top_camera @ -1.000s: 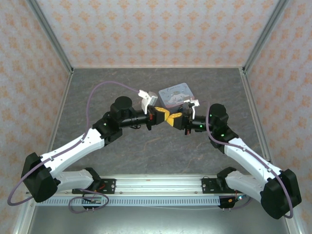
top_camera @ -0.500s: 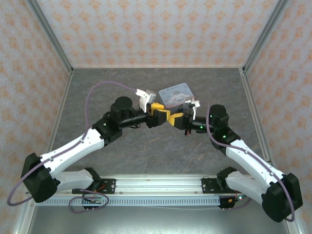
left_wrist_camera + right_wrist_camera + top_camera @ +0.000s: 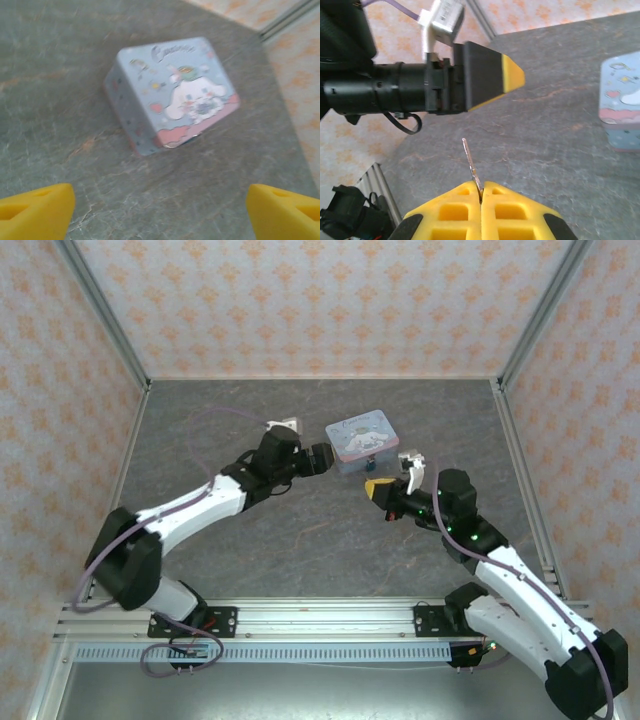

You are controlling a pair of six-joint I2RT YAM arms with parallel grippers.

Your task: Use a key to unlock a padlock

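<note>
My right gripper (image 3: 481, 187) is shut on the key (image 3: 471, 162), a thin silvery blade sticking up and forward from between the yellow fingertips. In the top view the right gripper (image 3: 373, 486) hovers just in front of the light-blue cartoon tin (image 3: 361, 438). My left gripper (image 3: 318, 460) sits at the tin's left side. Its jaws (image 3: 160, 215) are wide open with bare table between them. A dark teal sliver (image 3: 192, 140) peeks out at the tin's near bottom edge. It may be the padlock, but it is too blurred to be sure.
The tin (image 3: 170, 95) lies on the grey marbled table (image 3: 300, 530). One left finger (image 3: 490, 75) points across ahead of the key. Patterned walls close in the back and sides. A metal rail (image 3: 320, 625) runs along the near edge.
The left gripper has opened and pulled away to the left of the tin. The right gripper, still shut on the key, has drawn back toward the near right. The two grippers no longer meet.
</note>
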